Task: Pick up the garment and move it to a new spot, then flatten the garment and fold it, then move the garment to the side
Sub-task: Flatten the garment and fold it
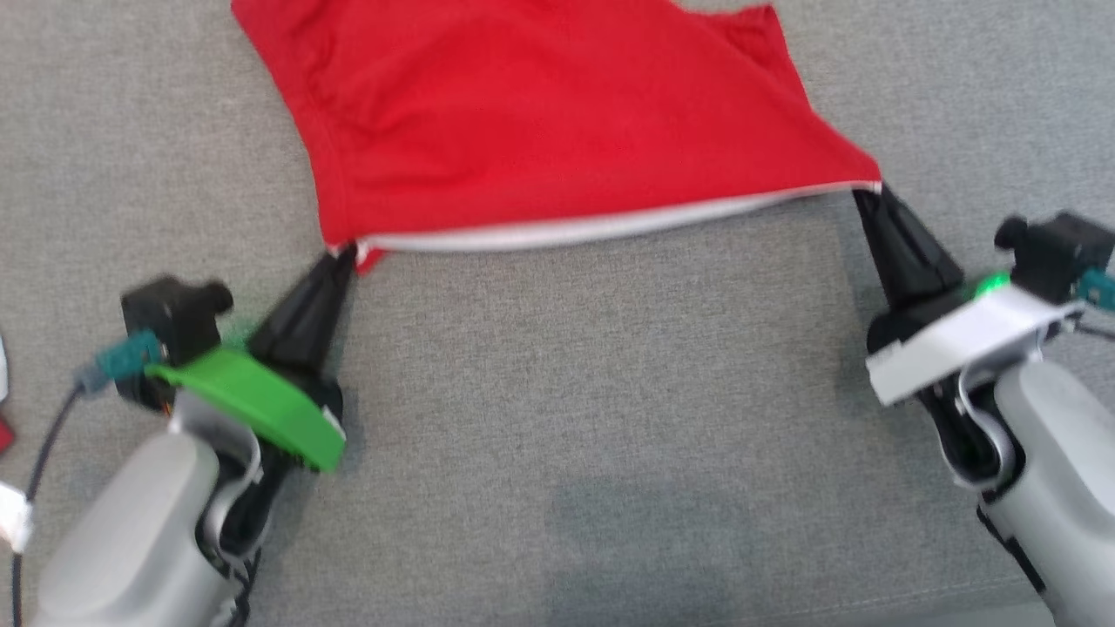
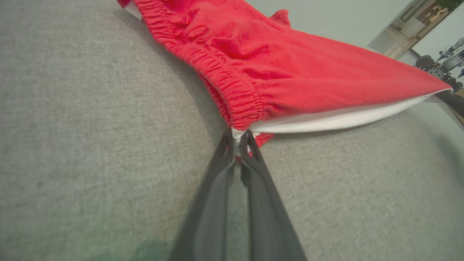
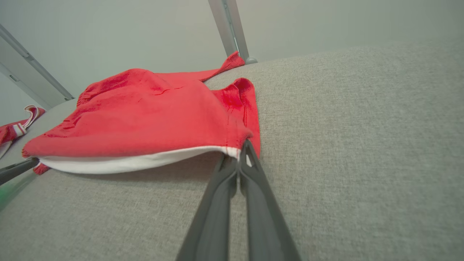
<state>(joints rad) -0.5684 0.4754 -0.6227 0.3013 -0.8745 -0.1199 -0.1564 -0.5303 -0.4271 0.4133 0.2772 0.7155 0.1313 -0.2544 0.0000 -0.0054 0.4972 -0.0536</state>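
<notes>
Left gripper [image 1: 348,254] sits near-left, fingers pinched together on the near-left corner of the garment [image 1: 557,113]. Right gripper [image 1: 867,190] is at the right, a bit farther off, fingers clamped on the near-right corner. You've got the white edge [image 1: 601,228] strung between the two, fairly taut with a slight sag mid-span. Both wrist views show that edge lifted off the grey surface [image 1: 610,409], with shadow under it. The far part of the garment lies on the surface and runs past the far edge of the head view. It's red cloth, with bunched elastic down the left side and wrinkles across the body. My read: you're at the move or flatten stage, fold not begun.

Risks from here:
- Both grips are tiny, just the tips on a corner. Pull the hands apart harder and a corner could slip out. I'd guess the left goes first, since only a small tab of cloth shows past the tips there.
- Hands are uneven, right farther than left, so the garment sits skewed. Drag it like that and it flattens crooked, which makes a bad fold later.
- The far part rubs on a rough weave, so a fast pull could roll it under or add creases.
- Drop too low and the tips scrape the surface.
- Another red-and-white cloth [image 3: 14,130] lies off to the left, past the left gripper. Swing that way and you could snag it.
</notes>
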